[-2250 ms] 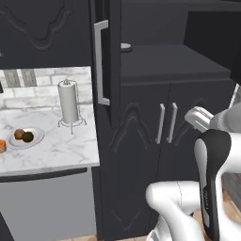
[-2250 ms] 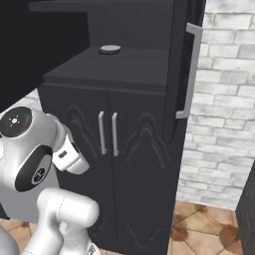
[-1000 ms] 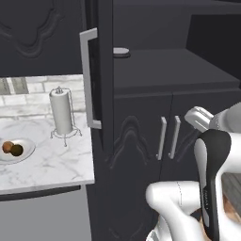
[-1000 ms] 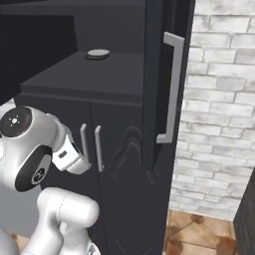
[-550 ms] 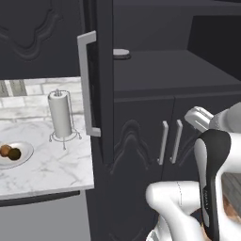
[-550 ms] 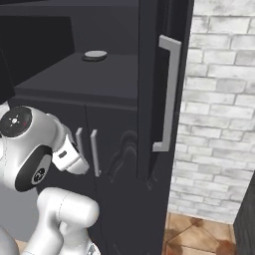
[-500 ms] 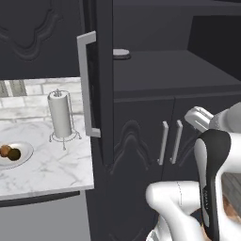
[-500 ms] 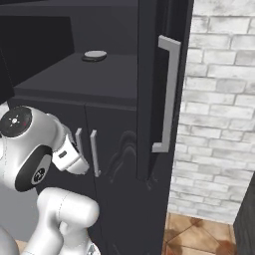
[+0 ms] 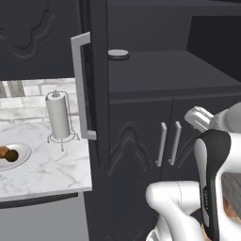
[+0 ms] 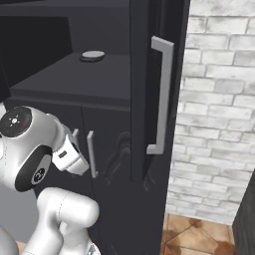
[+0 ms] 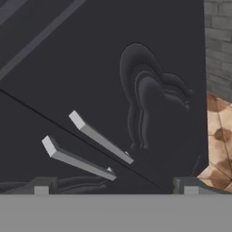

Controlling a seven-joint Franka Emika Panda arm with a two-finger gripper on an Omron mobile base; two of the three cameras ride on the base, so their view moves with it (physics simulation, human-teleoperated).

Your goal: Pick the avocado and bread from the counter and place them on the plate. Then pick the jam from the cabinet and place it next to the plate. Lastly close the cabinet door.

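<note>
The tall cabinet door (image 10: 144, 89) stands open edge-on, its pale bar handle (image 10: 162, 94) facing the brick wall (image 10: 219, 114).

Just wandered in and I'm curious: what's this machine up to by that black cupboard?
A white robot arm faces the tall black cabinet, its end effector open and holding nothing, aimed at the lower doors. The tall cabinet door stands open. On the marble counter beside it, the avocado and bread already sit on the plate.
</note>
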